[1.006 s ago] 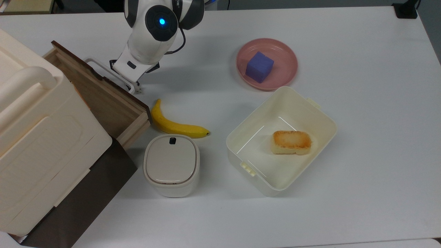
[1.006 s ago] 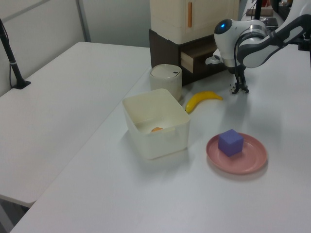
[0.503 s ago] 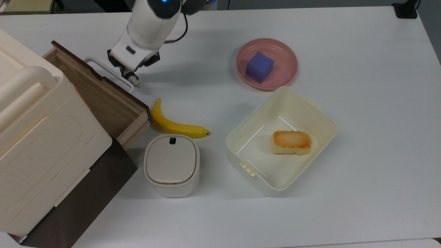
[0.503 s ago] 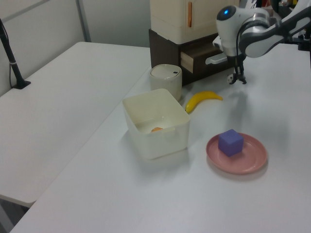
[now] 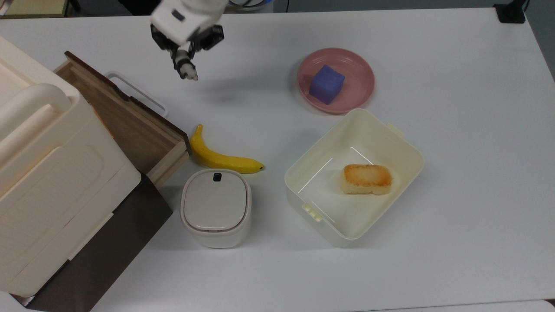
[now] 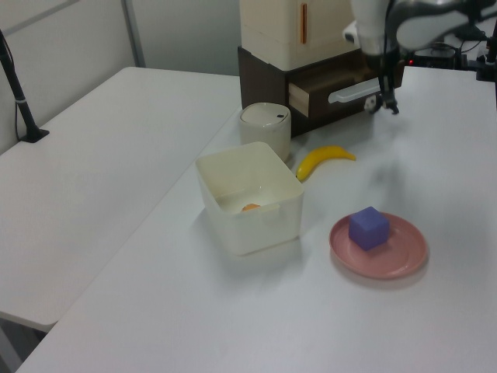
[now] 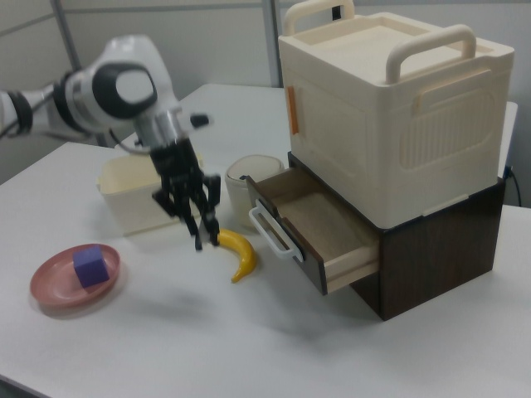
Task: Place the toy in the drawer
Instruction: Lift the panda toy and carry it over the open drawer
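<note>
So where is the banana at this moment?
In the top view the banana lies on the table, just right of the open drawer and directly above the small lidded bin.

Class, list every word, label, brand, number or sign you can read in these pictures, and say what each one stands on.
None can be read.
Orange tag on the cream box: no lettering can be made out.
Dark mark on the bin lid: no lettering can be made out.
Drawer, banana, plate, tub: plain.
</note>
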Motion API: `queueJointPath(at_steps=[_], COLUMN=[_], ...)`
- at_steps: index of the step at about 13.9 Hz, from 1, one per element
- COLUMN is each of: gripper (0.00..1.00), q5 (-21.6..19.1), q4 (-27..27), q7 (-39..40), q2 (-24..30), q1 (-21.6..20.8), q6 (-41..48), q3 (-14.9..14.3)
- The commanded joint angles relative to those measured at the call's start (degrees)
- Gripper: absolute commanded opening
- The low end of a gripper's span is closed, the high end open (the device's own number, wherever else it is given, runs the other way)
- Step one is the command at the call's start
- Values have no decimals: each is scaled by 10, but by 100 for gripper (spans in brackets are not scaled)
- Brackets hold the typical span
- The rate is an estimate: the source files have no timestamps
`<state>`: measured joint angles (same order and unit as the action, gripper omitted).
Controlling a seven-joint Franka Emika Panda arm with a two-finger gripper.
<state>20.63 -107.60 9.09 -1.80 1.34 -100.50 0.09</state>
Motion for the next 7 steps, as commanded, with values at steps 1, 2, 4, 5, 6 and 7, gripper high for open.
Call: queueJointPath(at_steps=[1,2,4,5,6,7], gripper=[0,0,0,0,0,0], q5=[-49,-60,-108,-123,-132,-135], q4=[85,99,129,135,138,138], q7=[34,34,30,29,29,27], q2=[-3,-5,-9,-13,-15,-18], q1=[15,17,21,24,24,24], q6=[32,30,15,3,-12,-29], q3=[-22,-32,-72,-86,-99,-112])
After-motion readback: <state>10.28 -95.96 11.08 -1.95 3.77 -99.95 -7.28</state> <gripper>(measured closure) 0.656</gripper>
